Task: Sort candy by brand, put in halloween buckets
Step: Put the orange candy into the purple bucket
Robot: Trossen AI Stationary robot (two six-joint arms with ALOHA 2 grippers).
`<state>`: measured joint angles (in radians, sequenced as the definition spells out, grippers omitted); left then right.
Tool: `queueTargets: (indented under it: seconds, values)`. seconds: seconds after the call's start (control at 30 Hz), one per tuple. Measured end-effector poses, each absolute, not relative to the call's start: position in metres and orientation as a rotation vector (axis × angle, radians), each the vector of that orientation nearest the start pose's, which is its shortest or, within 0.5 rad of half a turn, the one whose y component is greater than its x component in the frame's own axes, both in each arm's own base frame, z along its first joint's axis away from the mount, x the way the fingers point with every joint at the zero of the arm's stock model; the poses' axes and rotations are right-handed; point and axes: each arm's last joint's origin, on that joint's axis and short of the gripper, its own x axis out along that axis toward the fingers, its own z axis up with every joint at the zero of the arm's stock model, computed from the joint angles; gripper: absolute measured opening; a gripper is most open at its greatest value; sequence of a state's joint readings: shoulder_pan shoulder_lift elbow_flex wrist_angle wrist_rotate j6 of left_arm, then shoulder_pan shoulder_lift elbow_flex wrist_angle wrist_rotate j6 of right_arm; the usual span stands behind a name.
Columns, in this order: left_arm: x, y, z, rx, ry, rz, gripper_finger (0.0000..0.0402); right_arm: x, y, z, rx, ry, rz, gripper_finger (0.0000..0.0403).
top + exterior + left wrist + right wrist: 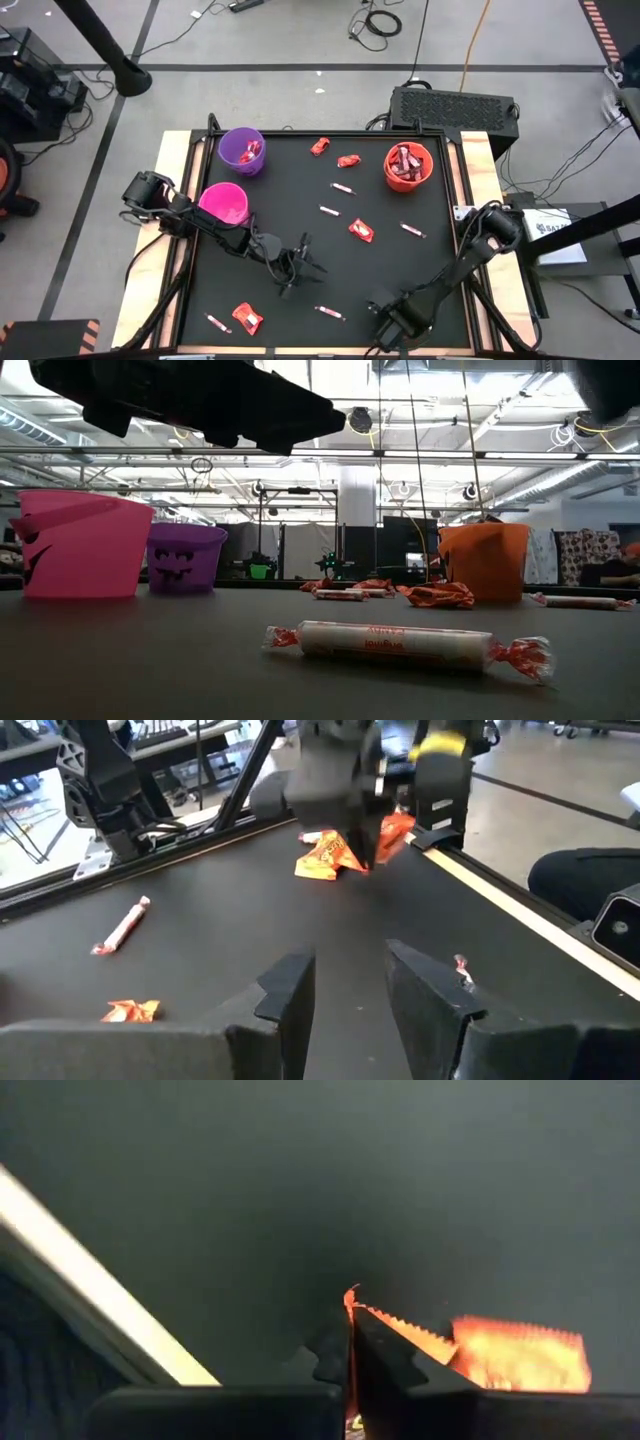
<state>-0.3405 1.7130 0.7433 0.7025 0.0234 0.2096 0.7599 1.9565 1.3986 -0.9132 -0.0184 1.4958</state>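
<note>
Candy packet [515, 1352] pinched by its crimped edge in right gripper [350, 1342], at table's [400, 260] near edge, right of centre. Lift straight; the hold is thin.

High view: left gripper [297, 262] mid-table, fingers apart, empty. Orange bucket [408, 166] at far right; purple [242, 150] and pink [223, 204] left. Loose sticks [330, 210] between.

Low view: stick [405, 644] nearest, clear of path.

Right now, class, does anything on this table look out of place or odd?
Yes. The purple bucket and orange bucket hold candy, but many pieces still lie scattered on the black table. The right gripper has its jaws shut on just the crimped edge of an orange wrapper, a thin hold that could slip.
</note>
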Motion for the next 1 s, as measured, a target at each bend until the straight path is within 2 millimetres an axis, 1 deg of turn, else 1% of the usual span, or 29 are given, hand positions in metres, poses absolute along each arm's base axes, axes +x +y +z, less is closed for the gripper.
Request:
queueTargets:
  seconds: [0.1,0.23,0.33,0.43,0.63,0.77,1.0]
  values:
    - [0.318,-0.113,0.17,0.252,0.215,-0.393,0.013,0.274,0.254,0.191,0.574,1.312,-0.449,0.0002]
    - [0.314,-0.116,0.172,0.185,0.147,-0.511,0.013,0.284,0.255,0.214,0.423,1.043,-0.382,0.0001]
    - [0.314,-0.121,0.17,0.158,0.115,-0.593,0.013,0.292,0.259,0.222,0.3,0.874,-0.318,0.0001]
    - [0.317,-0.123,0.166,0.12,0.069,-0.602,0.013,0.299,0.264,0.227,0.201,0.769,-0.261,0.0001]
    - [0.323,-0.125,0.154,0.108,-0.025,-0.597,0.013,0.309,0.266,0.234,0.102,0.652,-0.223,0.0]
    - [0.326,-0.126,0.148,0.103,-0.09,-0.593,0.013,0.313,0.264,0.235,0.089,0.644,-0.216,0.0]
    - [0.339,-0.131,0.148,0.079,-0.1,-0.584,0.013,0.32,0.255,0.235,0.082,0.643,-0.235,0.0]
